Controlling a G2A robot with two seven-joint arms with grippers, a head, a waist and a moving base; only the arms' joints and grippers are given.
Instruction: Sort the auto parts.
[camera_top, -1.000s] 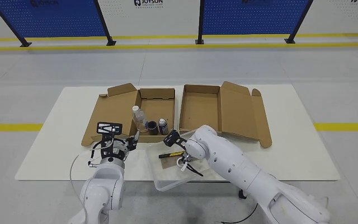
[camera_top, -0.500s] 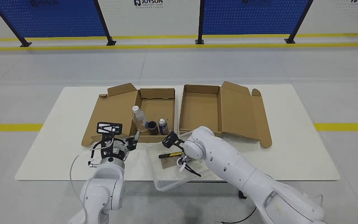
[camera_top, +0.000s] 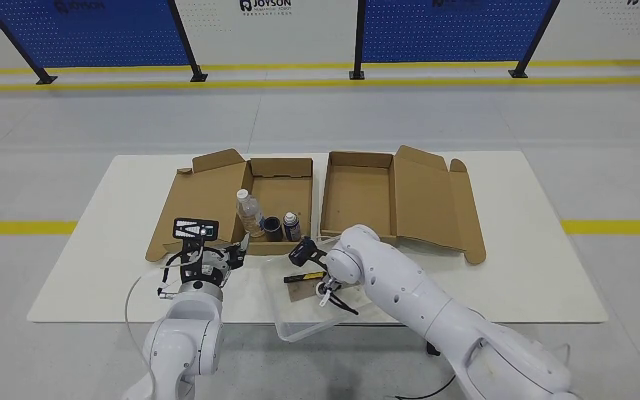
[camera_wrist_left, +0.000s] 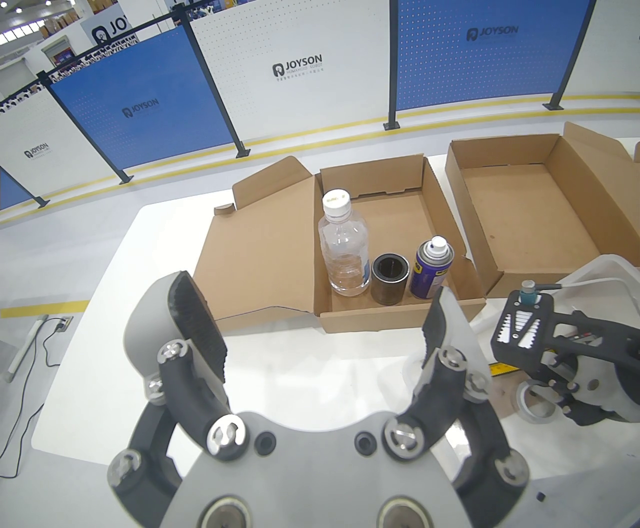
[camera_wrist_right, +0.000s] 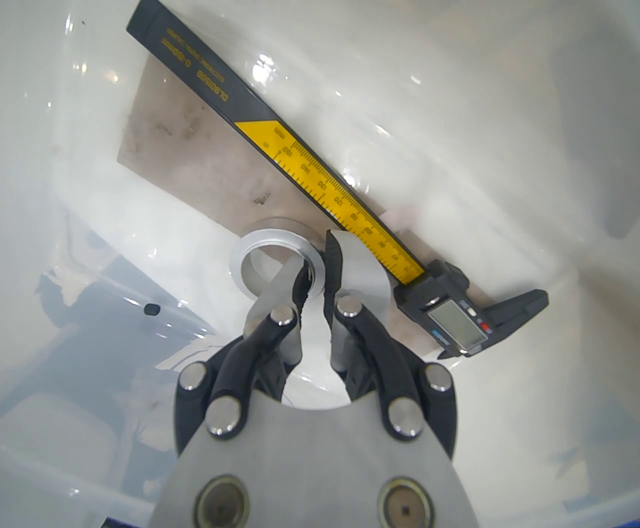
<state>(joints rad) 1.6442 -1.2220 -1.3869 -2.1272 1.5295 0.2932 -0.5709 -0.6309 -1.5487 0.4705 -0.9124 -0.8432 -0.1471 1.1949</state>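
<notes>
Your right hand (camera_wrist_right: 317, 260) is closing on the metal ring (camera_wrist_right: 272, 235) inside the translucent plastic bin (camera_wrist_right: 450, 100), one finger inside the ring's opening and the other just outside its outer wall. The ring is resting; it sits over the edge of a brown plate (camera_wrist_right: 185, 150) on the bin floor. Just beside the outer finger, a black and yellow digital caliper (camera_wrist_right: 320, 182) lies slantwise across the same plate, its display end nearest the hand. From above, the bin stands at the front edge of the white counter (camera_top: 520, 270), in front of two open cardboard boxes.

Your left hand (camera_wrist_left: 310, 287) hangs released, fingers spread wide and gripping nothing, above the counter's front left part, well apart from the bin. Beyond it the left box (camera_wrist_left: 372, 172) holds three things upright along its near wall: a clear plastic bottle (camera_wrist_left: 344, 250) with a white cap, a black cylinder (camera_wrist_left: 390, 277) just beside it, and a spray can (camera_wrist_left: 431, 267) next in line. Beside that one, with its flaps laid open, stands the right box (camera_wrist_left: 525, 215).
</notes>
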